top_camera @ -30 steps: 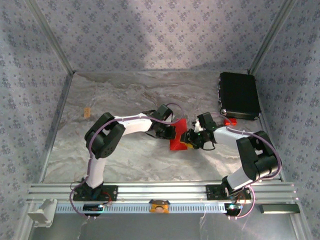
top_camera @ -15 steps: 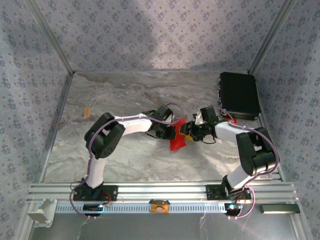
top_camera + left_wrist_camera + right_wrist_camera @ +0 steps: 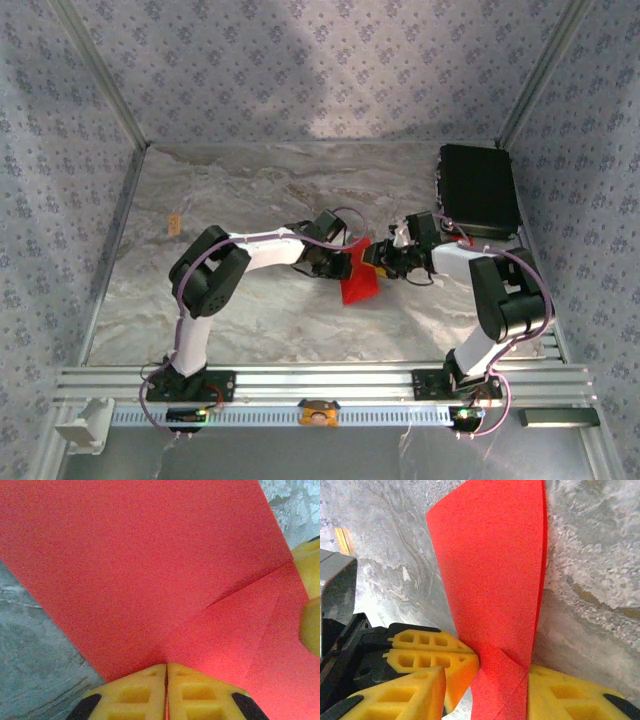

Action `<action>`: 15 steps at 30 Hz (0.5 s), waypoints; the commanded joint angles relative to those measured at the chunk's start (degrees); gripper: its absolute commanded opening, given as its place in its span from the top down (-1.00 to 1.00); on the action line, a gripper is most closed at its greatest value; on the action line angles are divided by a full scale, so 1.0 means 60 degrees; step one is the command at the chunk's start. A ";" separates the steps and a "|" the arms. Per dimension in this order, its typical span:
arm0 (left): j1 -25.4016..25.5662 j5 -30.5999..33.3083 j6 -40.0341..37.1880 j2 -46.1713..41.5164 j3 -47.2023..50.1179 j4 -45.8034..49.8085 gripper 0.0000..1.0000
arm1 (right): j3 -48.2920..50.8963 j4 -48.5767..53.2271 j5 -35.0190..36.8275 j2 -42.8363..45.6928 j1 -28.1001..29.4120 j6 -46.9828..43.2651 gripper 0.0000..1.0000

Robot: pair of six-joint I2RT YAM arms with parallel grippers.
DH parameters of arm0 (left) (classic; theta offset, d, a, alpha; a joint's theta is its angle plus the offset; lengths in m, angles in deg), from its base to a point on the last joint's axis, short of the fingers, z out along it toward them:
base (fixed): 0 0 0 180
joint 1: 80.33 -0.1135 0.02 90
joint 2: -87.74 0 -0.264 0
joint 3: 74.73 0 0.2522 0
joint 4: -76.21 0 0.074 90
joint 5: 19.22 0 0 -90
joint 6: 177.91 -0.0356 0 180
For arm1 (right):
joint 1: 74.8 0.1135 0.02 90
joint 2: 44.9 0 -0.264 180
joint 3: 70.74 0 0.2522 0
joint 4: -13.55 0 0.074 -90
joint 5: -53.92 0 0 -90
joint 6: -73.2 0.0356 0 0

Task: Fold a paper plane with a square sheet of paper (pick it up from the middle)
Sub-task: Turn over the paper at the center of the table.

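The square sheet of paper [image 3: 358, 278] is bright red, creased and partly lifted off the table between the two grippers. My left gripper [image 3: 166, 667] is shut on its edge, and the red sheet [image 3: 150, 565] fans out ahead of the yellow fingers. My right gripper [image 3: 486, 680] stands open astride the paper's [image 3: 495, 575] narrow folded end: its right finger [image 3: 565, 695] touches the sheet, its left finger [image 3: 410, 695] stays apart from it. The left gripper's fingers [image 3: 432, 650] pinch the sheet just beside it. From above, the left gripper [image 3: 346, 263] and the right gripper [image 3: 382, 258] face each other.
A black case [image 3: 478, 190] lies at the back right. A small tan piece [image 3: 174, 224] sits at the table's left. The aluminium rail [image 3: 320, 380] with both arm bases runs along the near edge. Patterned walls close in the marble table [image 3: 250, 190].
My right wrist has swung away from the near edge and closed in on the paper's right end. The left gripper has kept its hold in the same place.
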 commanded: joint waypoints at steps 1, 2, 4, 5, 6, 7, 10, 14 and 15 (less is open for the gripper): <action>0.0131 0.0066 0.0104 -0.0009 0.0292 0.0415 0.83 | 0.0195 -0.0280 -0.0243 -0.0220 -0.0113 0.0176 0.15; 0.0129 0.0063 0.0113 -0.0024 0.0288 0.0400 0.83 | 0.0207 -0.0319 -0.0253 -0.0244 -0.0120 0.0175 0.18; 0.0131 0.0049 0.0126 -0.0035 0.0290 0.0386 0.82 | 0.0231 -0.0403 -0.0301 -0.0322 -0.0152 0.0175 0.25; 0.0127 0.0049 0.0133 -0.0046 0.0292 0.0393 0.83 | 0.0253 -0.0429 -0.0316 -0.0367 -0.0165 0.0185 0.27; 0.0131 0.0049 0.0144 -0.0039 0.0303 0.0379 0.83 | 0.0281 -0.0466 -0.0330 -0.0387 -0.0174 0.0177 0.28; 0.0131 0.0042 0.0141 -0.0039 0.0314 0.0359 0.82 | 0.0322 -0.0525 -0.0330 -0.0419 -0.0173 0.0175 0.30; 0.0131 0.0042 0.0189 -0.0068 0.0320 0.0336 0.81 | 0.0398 -0.0637 -0.0380 -0.0483 -0.0221 0.0175 0.40; 0.0131 0.0098 0.0263 -0.0097 0.0336 0.0293 0.77 | 0.0479 -0.0787 -0.0389 -0.0492 -0.0242 0.0165 0.48; 0.0132 0.0084 0.0291 -0.0119 0.0348 0.0278 0.77 | 0.0473 -0.0772 -0.0382 -0.0498 -0.0258 0.0139 0.49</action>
